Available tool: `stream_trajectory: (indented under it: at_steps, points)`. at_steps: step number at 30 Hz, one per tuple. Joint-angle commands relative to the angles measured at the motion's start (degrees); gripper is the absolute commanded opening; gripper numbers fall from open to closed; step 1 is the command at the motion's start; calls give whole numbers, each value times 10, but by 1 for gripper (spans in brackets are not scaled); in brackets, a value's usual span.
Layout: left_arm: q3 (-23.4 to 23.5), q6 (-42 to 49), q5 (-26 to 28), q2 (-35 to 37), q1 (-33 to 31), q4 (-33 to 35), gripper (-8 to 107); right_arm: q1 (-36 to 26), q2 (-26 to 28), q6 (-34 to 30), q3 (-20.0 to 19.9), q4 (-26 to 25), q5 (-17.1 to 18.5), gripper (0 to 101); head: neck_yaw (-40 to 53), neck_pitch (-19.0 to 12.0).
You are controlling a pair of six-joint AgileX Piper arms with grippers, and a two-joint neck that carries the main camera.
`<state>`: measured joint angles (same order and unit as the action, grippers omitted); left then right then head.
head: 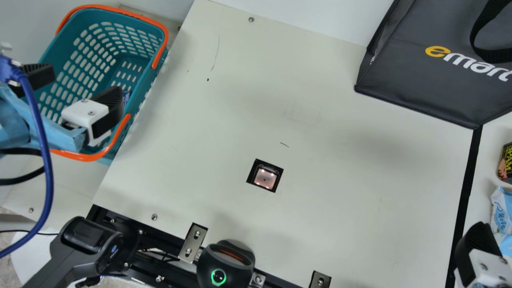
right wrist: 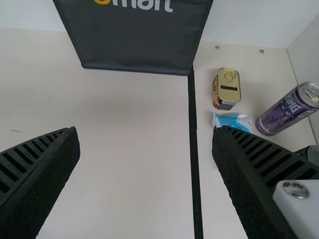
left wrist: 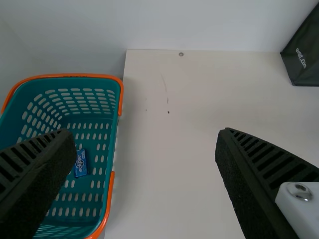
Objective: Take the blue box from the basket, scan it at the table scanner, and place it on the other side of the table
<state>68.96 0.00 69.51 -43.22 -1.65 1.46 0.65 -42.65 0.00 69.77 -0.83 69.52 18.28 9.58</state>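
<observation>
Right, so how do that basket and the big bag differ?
The basket is teal with orange handles; the bag is dark grey with a black one. The basket's walls are full of holes, while the bag's front is unbroken. Both have something to carry them by.

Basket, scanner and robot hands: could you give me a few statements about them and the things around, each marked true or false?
1. The blue box lies in the basket. True.
2. The left gripper is closed on the blue box. False: the left gripper is open, with nothing between its fingers.
3. The tin and the purple can are on the same side of the black strip. True.
4. Something covers the table scanner. False: the scanner is uncovered, its window lit.
5. The right gripper is open. True.
</observation>
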Motion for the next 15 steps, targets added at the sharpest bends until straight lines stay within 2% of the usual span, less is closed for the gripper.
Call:
stream_trajectory:
  at_steps: [1, 6, 15]
  points:
    - [0, -1, -1, -1, 1, -1, 90, 0, 0, 0, 0, 0, 0, 95, 1, -17]
    - [0, -24, -8, -12, 25, -8, 90, 0, 0, 0, 0, 0, 0, 95, 1, -17]
    - [-11, -62, -39, -48, 109, -20, 90, 0, 0, 0, 0, 0, 0, 95, 1, -17]
